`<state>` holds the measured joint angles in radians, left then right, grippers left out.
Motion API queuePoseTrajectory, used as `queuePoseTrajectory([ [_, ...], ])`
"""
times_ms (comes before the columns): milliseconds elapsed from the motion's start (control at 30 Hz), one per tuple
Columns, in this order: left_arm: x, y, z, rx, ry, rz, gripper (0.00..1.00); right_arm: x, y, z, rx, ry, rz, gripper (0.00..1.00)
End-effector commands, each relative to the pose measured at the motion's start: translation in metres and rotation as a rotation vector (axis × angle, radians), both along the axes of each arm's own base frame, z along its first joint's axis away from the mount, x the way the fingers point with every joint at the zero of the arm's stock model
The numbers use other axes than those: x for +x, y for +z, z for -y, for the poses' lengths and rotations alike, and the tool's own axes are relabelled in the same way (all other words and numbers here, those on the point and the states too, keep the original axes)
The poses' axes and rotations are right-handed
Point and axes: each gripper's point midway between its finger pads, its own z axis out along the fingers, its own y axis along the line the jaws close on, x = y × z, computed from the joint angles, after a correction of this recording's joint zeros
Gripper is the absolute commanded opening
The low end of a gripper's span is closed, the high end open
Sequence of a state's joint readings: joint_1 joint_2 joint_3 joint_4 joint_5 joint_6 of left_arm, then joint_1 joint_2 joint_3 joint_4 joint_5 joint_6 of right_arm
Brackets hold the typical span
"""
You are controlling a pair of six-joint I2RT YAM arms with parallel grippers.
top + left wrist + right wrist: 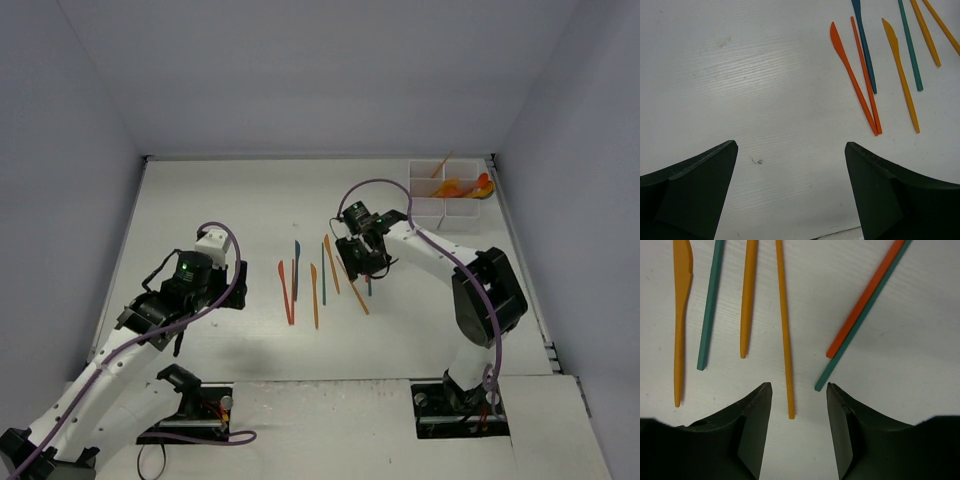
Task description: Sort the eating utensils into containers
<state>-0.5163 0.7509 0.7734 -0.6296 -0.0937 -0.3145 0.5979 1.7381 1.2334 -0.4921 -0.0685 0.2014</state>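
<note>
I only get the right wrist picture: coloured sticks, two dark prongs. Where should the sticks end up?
Observer: In a white tray at the table's far right corner; some orange and red utensils already lie in it.
Operator: Is there a second arm?
Observer: Yes; the left gripper hangs open over bare table, left of the loose sticks.
Operator: More sticks than my six?
Observer: Three more beside them: a red knife, a red stick, a blue one.
</note>
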Motion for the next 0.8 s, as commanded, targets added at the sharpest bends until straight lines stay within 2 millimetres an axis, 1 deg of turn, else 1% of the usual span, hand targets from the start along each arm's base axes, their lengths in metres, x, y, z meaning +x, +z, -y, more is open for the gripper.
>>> queuePoseTrajectory([
  [0, 0.010, 0.019, 0.007, -0.026, -0.016, 0.068, 0.87, -0.004, -0.001, -0.014, -0.009, 0.021, -0.032, 0.44],
  [200, 0.010, 0.020, 0.007, -0.029, -0.018, 0.072, 0.87, 0.001, -0.015, -0.015, -0.074, -0.007, -0.029, 0.41],
  [433, 0.010, 0.021, 0.007, -0.028, -0.019, 0.073, 0.87, -0.002, -0.033, -0.020, -0.111, 0.011, -0.066, 0.37],
  [700, 0.010, 0.021, 0.006, -0.027, -0.018, 0.076, 0.87, 0.000, -0.044, -0.016, -0.154, 0.010, -0.071, 0.29],
  [767, 0.010, 0.021, 0.006, -0.027, -0.019, 0.075, 0.87, 0.000, -0.047, -0.016, -0.161, 0.009, -0.077, 0.25],
])
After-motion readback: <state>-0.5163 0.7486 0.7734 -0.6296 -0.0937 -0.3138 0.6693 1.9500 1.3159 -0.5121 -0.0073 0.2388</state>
